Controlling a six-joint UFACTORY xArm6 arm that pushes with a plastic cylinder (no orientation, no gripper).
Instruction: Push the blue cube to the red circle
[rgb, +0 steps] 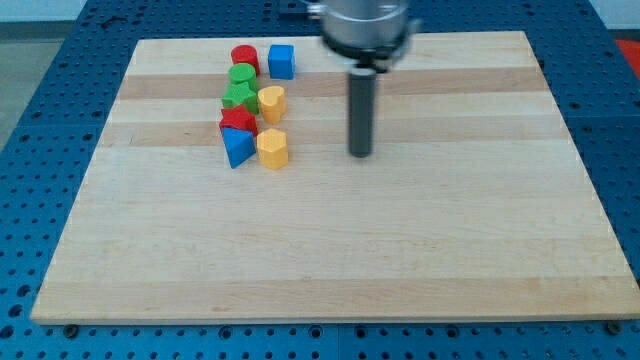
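The blue cube (281, 61) sits near the view's top, just right of the red circle (244, 57), with a small gap between them. My tip (360, 154) is down on the board, well to the right of and below the blue cube, clear of all blocks. The rod rises from it to the arm's grey head at the view's top.
Below the red circle stands a tight column of blocks: a green circle (242, 75), a green star (238, 96), a yellow block (272, 101), a red block (238, 122), a blue triangle (237, 146) and a yellow hexagon (272, 148). The wooden board (400, 250) lies on a blue perforated table.
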